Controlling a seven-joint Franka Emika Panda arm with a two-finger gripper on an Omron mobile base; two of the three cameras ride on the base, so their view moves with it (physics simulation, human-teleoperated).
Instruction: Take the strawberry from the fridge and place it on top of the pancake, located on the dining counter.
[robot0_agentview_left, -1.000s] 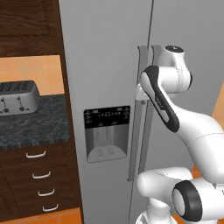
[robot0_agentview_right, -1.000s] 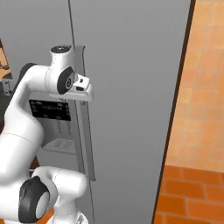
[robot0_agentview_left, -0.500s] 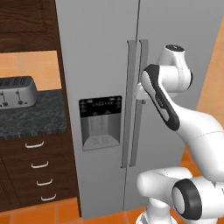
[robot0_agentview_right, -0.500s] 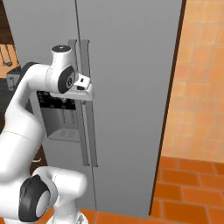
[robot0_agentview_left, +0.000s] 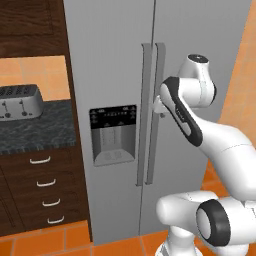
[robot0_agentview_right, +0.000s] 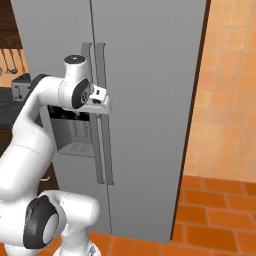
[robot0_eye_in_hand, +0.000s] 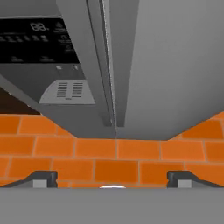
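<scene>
The tall grey fridge (robot0_agentview_left: 200, 45) stands with both doors shut, and its two long handles (robot0_agentview_left: 151, 115) meet at the middle seam. A black dispenser panel (robot0_agentview_left: 113, 120) sits in the left door. My gripper (robot0_agentview_left: 158, 106) hovers just in front of the right-hand handle at about dispenser height, also seen from the other side (robot0_agentview_right: 103, 103). In the hand view the gripper (robot0_eye_in_hand: 113, 178) looks down along the door seam, its fingertips (robot0_eye_in_hand: 41, 178) wide apart with nothing between them. The strawberry is hidden behind the shut doors. The pancake and the dining counter are out of view.
Left of the fridge a silver toaster (robot0_agentview_left: 19, 102) sits on a dark speckled counter (robot0_agentview_left: 40, 130) above wooden drawers (robot0_agentview_left: 42, 190). An orange tiled wall (robot0_agentview_right: 227, 90) flanks the fridge on the right. The floor (robot0_agentview_right: 215, 220) is orange tile.
The whole picture has shifted slightly, so the base has moved a little relative to the fridge. The arm keeps the same pose by the handles, and the doors stay shut.
</scene>
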